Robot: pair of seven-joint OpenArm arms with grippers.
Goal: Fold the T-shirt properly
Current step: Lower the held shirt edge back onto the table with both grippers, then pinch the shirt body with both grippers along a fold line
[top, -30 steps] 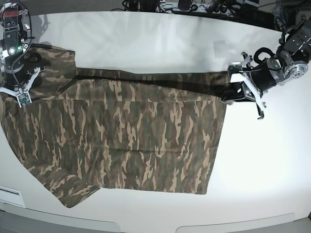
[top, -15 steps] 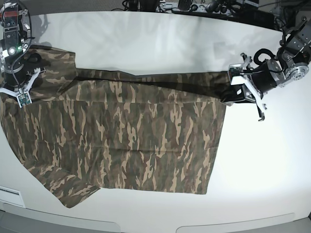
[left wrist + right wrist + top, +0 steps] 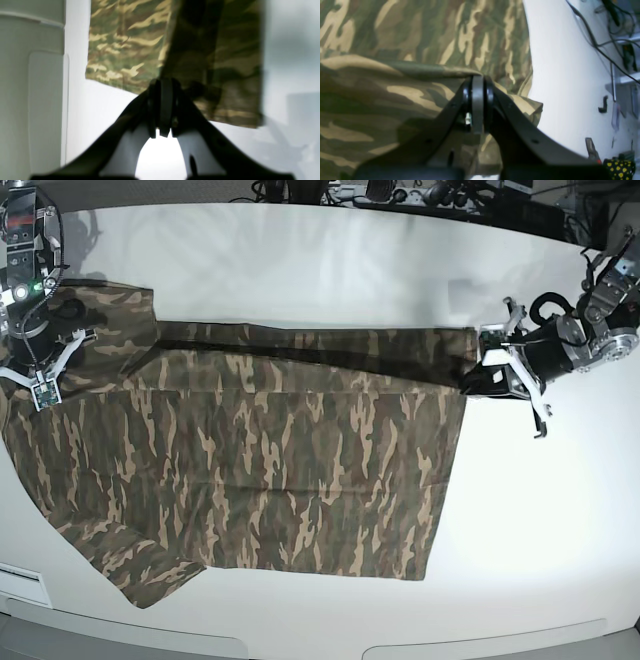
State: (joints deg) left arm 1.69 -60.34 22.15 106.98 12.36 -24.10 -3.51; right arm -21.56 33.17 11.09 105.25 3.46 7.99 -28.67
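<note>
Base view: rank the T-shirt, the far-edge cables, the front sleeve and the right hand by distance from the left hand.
1. T-shirt: its edge is pinched in the left hand.
2. Cables: far table edge.
3. Front sleeve: view's lower left.
4. Right hand: view's far left.

A large cloth T-shirt [image 3: 270, 460] printed all over in camouflage, with irregular patches of olive green, dark brown and pale tan. It lies on a plain, smooth white table [image 3: 330, 265]. The two robot gripper assemblies, the left gripper [image 3: 478, 378] and the right gripper [image 3: 45, 375], have black fingers [image 3: 500, 120] with white and silver-grey parts.
</note>
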